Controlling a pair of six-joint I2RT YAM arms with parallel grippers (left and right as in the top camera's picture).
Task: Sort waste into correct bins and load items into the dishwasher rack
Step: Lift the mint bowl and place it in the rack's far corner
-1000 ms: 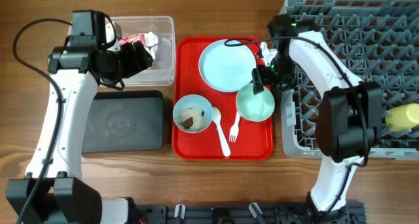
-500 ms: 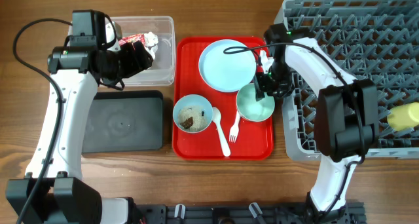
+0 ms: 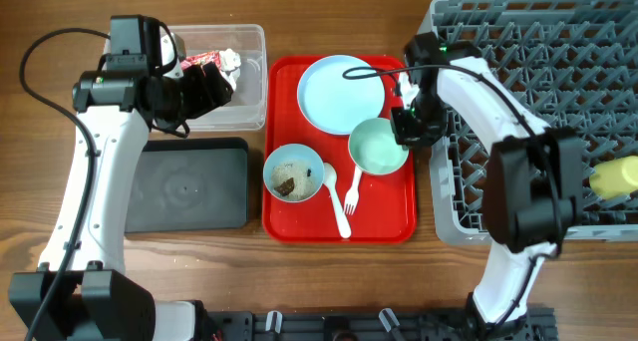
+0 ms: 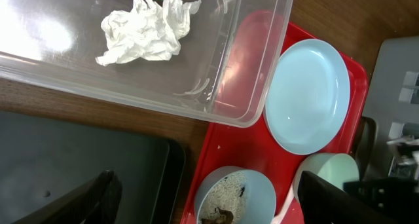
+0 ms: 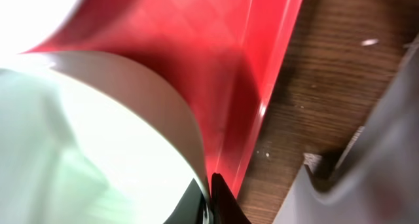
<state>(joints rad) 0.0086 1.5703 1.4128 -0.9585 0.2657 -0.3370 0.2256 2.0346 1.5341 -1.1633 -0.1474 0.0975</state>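
My right gripper (image 3: pixel 409 128) is shut on the right rim of the mint green bowl (image 3: pixel 378 147), which is on the red tray (image 3: pixel 339 228). The right wrist view shows the rim (image 5: pixel 190 129) pinched between the fingertips (image 5: pixel 226 201). My left gripper (image 3: pixel 211 87) hangs open over the clear tub (image 3: pixel 251 92), which holds a red wrapper (image 3: pixel 203 58) and white tissue (image 4: pixel 147 34). The tray also carries the light blue plate (image 3: pixel 341 94), a blue bowl with rice and brown scraps (image 3: pixel 293 173), a spoon (image 3: pixel 337 196) and a fork (image 3: pixel 354 193).
The black tray (image 3: pixel 189 186) lies in front of the clear tub. The grey dishwasher rack (image 3: pixel 538 112) fills the right side, close beside the red tray. A yellow cup (image 3: pixel 613 176) lies at the rack's right edge.
My right gripper has closed on the mint bowl's rim. The bowl has shifted a little up and left, and the plate has slid slightly left. The left arm has not moved.
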